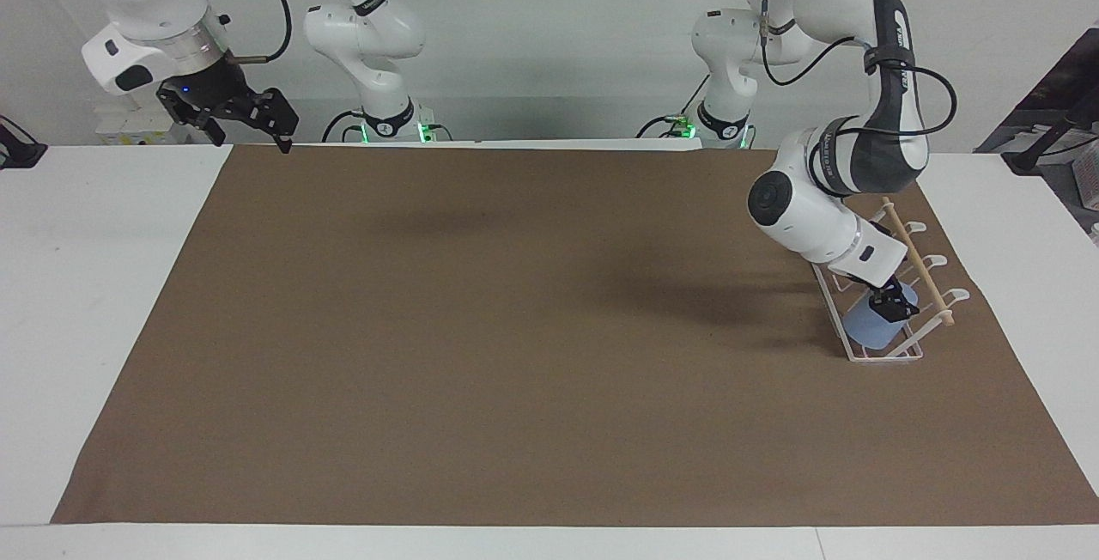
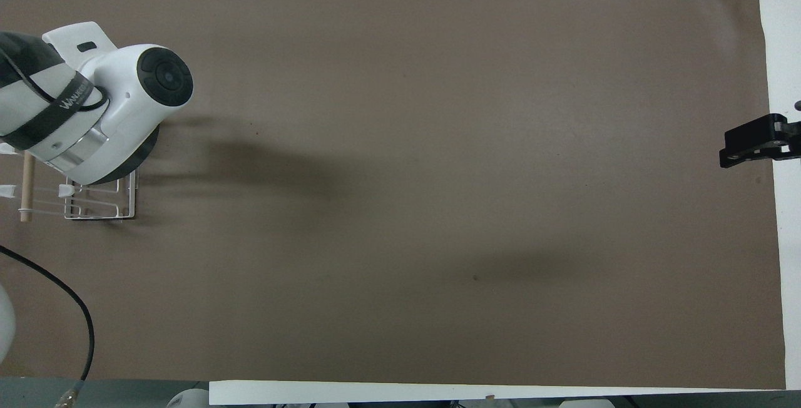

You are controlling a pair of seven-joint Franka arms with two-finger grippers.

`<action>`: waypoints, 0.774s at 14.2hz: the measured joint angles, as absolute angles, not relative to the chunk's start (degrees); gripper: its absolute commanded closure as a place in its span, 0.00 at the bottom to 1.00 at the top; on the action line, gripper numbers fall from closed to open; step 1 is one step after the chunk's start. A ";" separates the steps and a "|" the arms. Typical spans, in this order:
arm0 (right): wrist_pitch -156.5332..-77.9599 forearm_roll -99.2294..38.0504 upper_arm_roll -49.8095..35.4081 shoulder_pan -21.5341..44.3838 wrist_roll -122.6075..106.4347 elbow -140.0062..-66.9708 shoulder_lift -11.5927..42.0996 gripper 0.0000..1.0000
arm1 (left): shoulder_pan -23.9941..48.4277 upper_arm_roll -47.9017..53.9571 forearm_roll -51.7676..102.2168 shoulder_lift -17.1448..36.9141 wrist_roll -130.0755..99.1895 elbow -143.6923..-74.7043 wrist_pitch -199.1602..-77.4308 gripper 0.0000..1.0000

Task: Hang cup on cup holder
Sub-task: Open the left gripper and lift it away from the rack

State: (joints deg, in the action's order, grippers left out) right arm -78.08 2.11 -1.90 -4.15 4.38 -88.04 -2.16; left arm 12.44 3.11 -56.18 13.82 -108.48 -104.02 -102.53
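a small light blue cup [image 1: 869, 328] sits tilted on the cup holder [image 1: 893, 350], low on the rack's slanted white wire prongs at the end farther from the robots, its body resting among the wires just above the rack's base. the cup holder is a white wire rack with looped prongs and a thin light wooden rod [image 1: 917, 264] running along its top edge; it stands on the brown mat [image 1: 549, 354] at the left arm's end of the table. the left gripper [image 1: 893, 302] is right at the upper end of the cup, its dark fingers touching or nearly touching it, and it is not possible to tell whether they are grasping the cup or have released it. the left arm bends down steeply over the rack, and in the overhead view its white wrist covers the cup and most of the rack, leaving only the nearer end of the wire frame [image 2: 100, 204] and the rod visible. the right gripper [image 1: 258, 118] waits in the air over the mat's corner at the right arm's end of the table, near the robots, with its fingers spread apart and holding nothing. the mat covers most of a white table [image 1: 94, 302].
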 measured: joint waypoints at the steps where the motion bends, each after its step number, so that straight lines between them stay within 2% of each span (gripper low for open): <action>1: -78.08 2.11 -1.90 -4.15 4.38 -88.04 -2.16 0.01 | 12.39 3.01 -53.95 13.59 -105.20 -101.88 -101.55 0.00; 5: -78.08 2.11 -1.90 -4.15 4.38 -88.04 -2.16 0.01 | 12.21 2.53 -44.78 12.55 -91.25 -94.45 -98.02 0.00; 11: -78.08 2.11 -1.90 -4.15 4.38 -88.04 -2.16 0.01 | 9.02 1.95 -24.82 10.30 -75.79 -87.93 -96.26 0.00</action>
